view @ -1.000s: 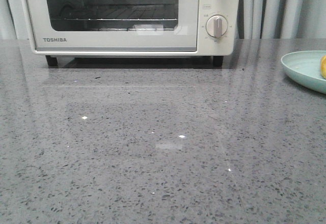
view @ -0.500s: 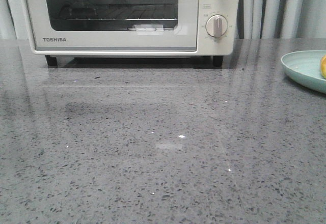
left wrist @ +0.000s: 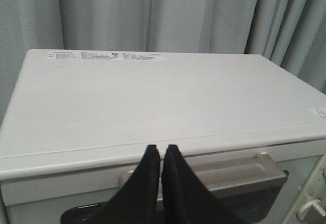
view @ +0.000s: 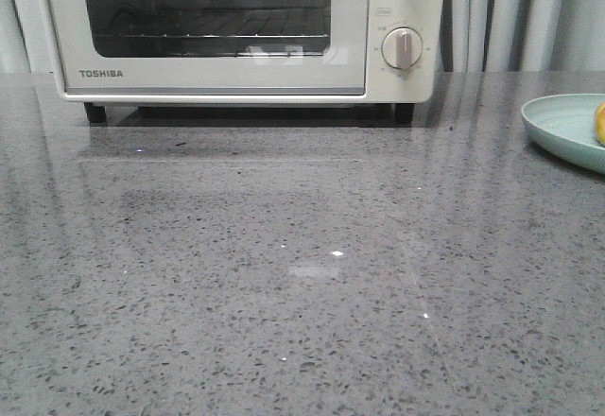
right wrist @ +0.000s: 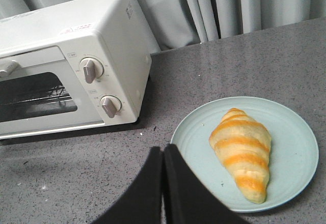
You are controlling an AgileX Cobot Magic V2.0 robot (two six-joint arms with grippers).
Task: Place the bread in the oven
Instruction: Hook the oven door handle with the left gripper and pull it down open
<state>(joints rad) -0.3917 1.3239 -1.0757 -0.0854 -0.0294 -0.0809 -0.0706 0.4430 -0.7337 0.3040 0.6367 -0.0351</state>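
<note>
The cream-white Toshiba oven (view: 236,28) stands at the back of the grey counter with its glass door closed; it also shows in the left wrist view (left wrist: 153,107) and the right wrist view (right wrist: 66,61). The bread (right wrist: 243,152), a golden banded croissant, lies on a pale blue plate (right wrist: 198,137); only a yellow sliver (view: 600,125) shows in the front view. My left gripper (left wrist: 162,148) is shut and empty, above the oven's front top edge near the door handle (left wrist: 244,172). My right gripper (right wrist: 163,149) is shut and empty, over the counter beside the plate's rim.
The plate (view: 567,128) sits at the counter's right edge. Grey curtains (view: 510,14) hang behind the oven. Two round knobs (view: 404,47) are on the oven's right panel. Neither arm shows in the front view.
Reflections in the oven's glass door and the shadow on the counter shifted slightly; nothing else has visibly moved.
</note>
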